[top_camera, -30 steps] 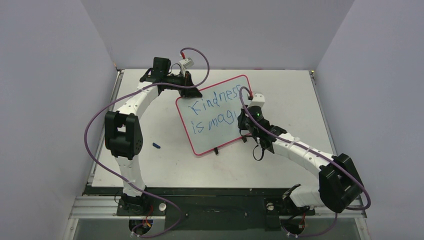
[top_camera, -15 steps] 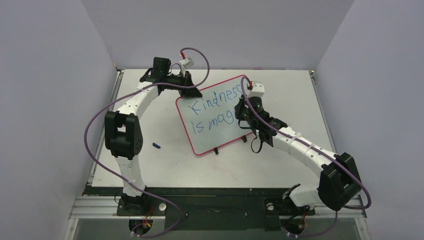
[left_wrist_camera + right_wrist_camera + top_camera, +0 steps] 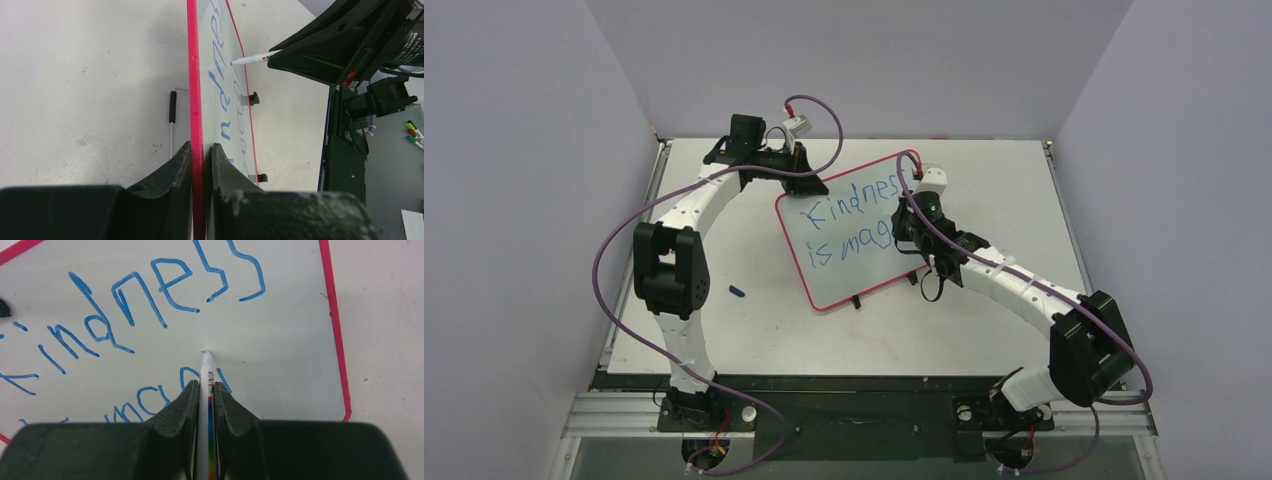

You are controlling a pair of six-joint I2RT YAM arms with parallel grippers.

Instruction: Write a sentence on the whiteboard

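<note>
Reading "Kindness is magi", the sentence (image 3: pixel 849 226) crosses the whiteboard (image 3: pixel 832 278).

Marker (image 3: pixel 206 371) farther up the whiteboard (image 3: pixel 832 277).

lower line of sentence (image 3: pixel 131 300) mostly hidden behind right gripper (image 3: pixel 206 386) and marker (image 3: pixel 206 365); whiteboard (image 3: pixel 285 340) cropped by frame edges.

A fixed camera looks down from above and behind my bases (image 3: pixel 692 398), while my wrist cameras sit close behind my fingers (image 3: pixel 170 175), the left seeing the whiteboard (image 3: pixel 212 117) edge-on, the right facing it flat-on; all three share it.
</note>
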